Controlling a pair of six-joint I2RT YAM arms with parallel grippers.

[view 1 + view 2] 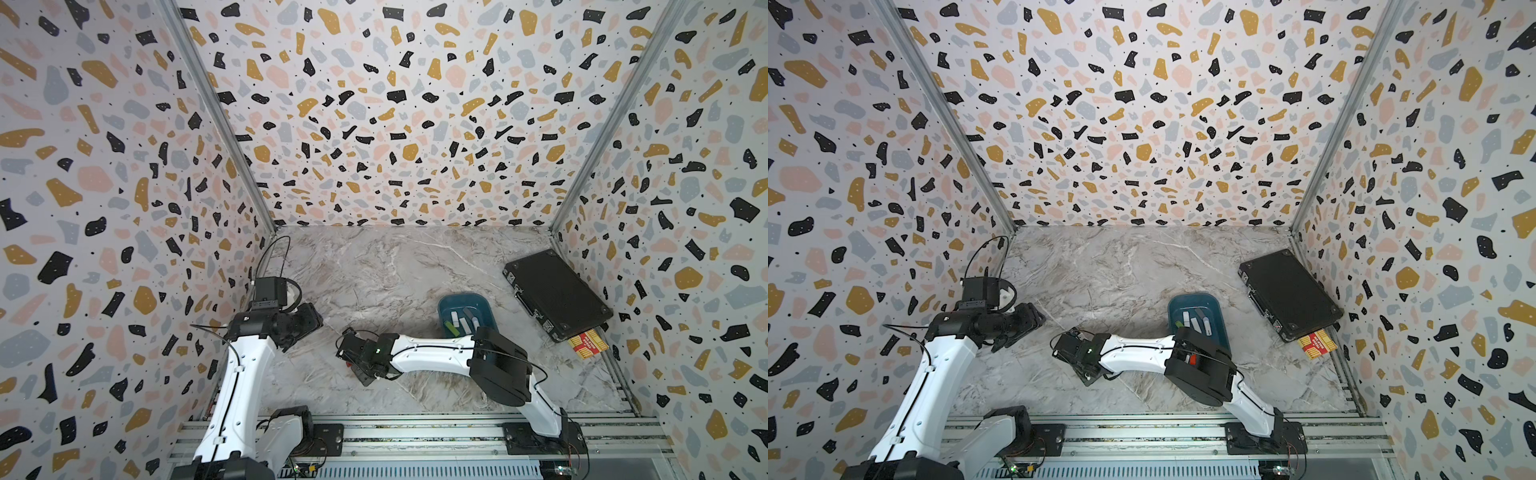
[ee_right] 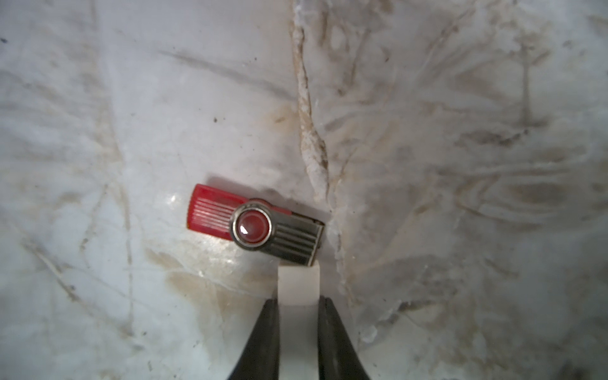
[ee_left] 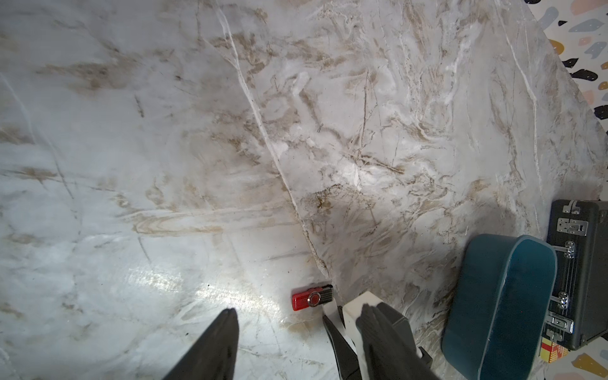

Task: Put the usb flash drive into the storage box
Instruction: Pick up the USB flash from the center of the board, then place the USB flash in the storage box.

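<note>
Left gripper hangs open over the counter's front-left part. Red usb flash drive lies in the front-left part too, unheld. Right gripper is clamped on the end of a white piece that seems to touch the drive's metal swivel: a lift may drag the drive, or the piece may slip. Storage box sits right of centre, close by the right elbow; a swing could knock it

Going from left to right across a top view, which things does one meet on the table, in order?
left gripper → right gripper, shut on a white piece → storage box → black case
</note>
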